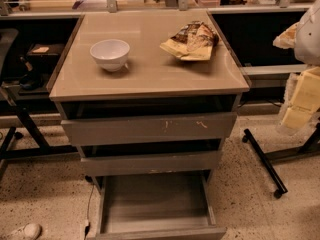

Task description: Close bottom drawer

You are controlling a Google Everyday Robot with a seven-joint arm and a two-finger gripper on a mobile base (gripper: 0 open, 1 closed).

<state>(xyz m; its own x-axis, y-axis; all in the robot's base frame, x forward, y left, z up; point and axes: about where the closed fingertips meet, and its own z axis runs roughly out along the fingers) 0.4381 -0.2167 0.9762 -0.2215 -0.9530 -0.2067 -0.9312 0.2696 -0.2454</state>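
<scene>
Here the gripper [302,101] hangs at far right, bottom drawer [155,204] open.

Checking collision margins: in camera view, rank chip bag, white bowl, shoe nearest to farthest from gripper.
The gripper is at the right edge, higher than the tabletop.
1. chip bag, tabletop's right side
2. white bowl, tabletop's left side
3. shoe, floor, bottom-left corner

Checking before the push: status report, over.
Tool at right edge, clear of cabinet. Bottom drawer pulled out. Bowl, bag on top, not in the way.
</scene>
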